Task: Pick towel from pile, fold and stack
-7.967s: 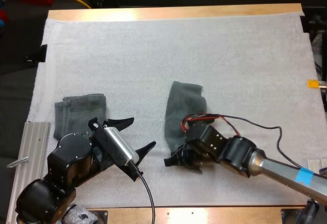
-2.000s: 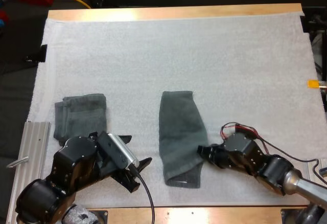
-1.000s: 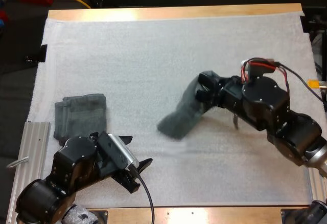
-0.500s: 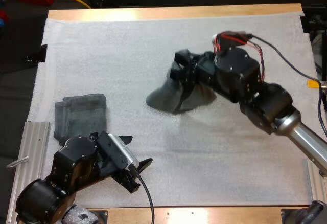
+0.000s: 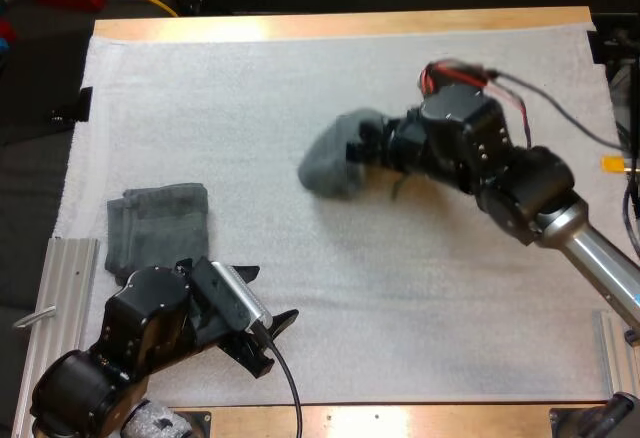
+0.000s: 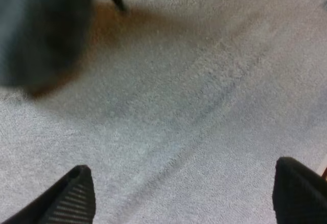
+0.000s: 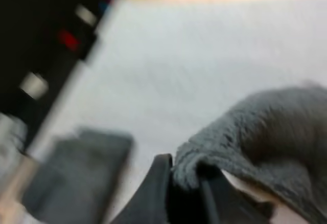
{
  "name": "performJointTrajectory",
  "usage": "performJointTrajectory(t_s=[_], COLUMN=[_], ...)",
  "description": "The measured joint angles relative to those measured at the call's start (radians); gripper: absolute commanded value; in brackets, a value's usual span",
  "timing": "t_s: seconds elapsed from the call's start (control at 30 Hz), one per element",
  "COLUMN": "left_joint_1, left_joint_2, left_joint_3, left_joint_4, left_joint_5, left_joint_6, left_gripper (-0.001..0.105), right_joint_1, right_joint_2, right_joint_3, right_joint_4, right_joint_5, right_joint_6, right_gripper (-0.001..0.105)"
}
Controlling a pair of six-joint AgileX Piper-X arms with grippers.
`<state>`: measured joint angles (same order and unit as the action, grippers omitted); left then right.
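Right hand [image 5: 365, 148], gripping the limp dark grey-green cloth towel [image 5: 328, 166], had swung it off the white mat [image 5: 300, 78]; stacking likely begun; left hand [image 5: 262, 298] wide, empty

Text, labels, brands: I am reading none in any view
Numbers, signs: I am reading none either
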<state>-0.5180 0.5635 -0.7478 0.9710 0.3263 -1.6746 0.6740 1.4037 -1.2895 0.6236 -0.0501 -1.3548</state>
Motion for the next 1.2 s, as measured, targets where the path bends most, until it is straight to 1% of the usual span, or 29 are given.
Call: performJointTrajectory(t_s=[0.07, 0.13, 0.2, 0.33, 0.43, 0.57, 0.7, 0.93, 1.07, 1.2], left_joint_1=[0.0, 0.0, 0.0, 0.0, 0.0, 0.0, 0.0, 0.0, 0.0, 0.0], left_joint_2=[0.0, 0.0, 0.0, 0.0, 0.0, 0.0, 0.0, 0.0, 0.019, 0.083], left_joint_3=[0.0, 0.0, 0.0, 0.0, 0.0, 0.0, 0.0, 0.0, 0.0, 0.0], left_joint_4=[0.0, 0.0, 0.0, 0.0, 0.0, 0.0, 0.0, 0.0, 0.0, -0.025], left_joint_5=[0.0, 0.0, 0.0, 0.0, 0.0, 0.0, 0.0, 0.0, 0.0, 0.0], left_joint_6=[0.0, 0.0, 0.0, -0.006, -0.016, -0.017, -0.017, -0.017, -0.017, -0.017], left_gripper=[0.069, 0.069, 0.069, 0.069, 0.069, 0.069, 0.069, 0.069, 0.069, 0.069], right_joint_1=[-0.003, -0.01, -0.025, -0.079, -0.126, -0.166, -0.171, -0.171, -0.171, -0.171], right_joint_2=[0.005, 0.008, 0.008, 0.008, 0.01, 0.01, 0.01, 0.01, 0.01, 0.008], right_joint_3=[0.061, 0.108, 0.137, 0.151, 0.157, 0.196, 0.269, 0.407, 0.434, 0.434], right_joint_4=[0.01, 0.014, 0.016, 0.024, 0.069, 0.143, 0.181, 0.189, 0.22, 0.266], right_joint_5=[0.024, 0.071, 0.099, 0.148, 0.189, 0.236, 0.249, 0.254, 0.255, 0.255], right_joint_6=[0.0, 0.0, 0.0, 0.0, 0.0, -0.01, -0.031, -0.037, -0.037, -0.037], right_gripper=[0.001, 0.001, 0.001, 0.001, 0.001, 0.001, 0.001, 0.001, 0.001, 0.001])
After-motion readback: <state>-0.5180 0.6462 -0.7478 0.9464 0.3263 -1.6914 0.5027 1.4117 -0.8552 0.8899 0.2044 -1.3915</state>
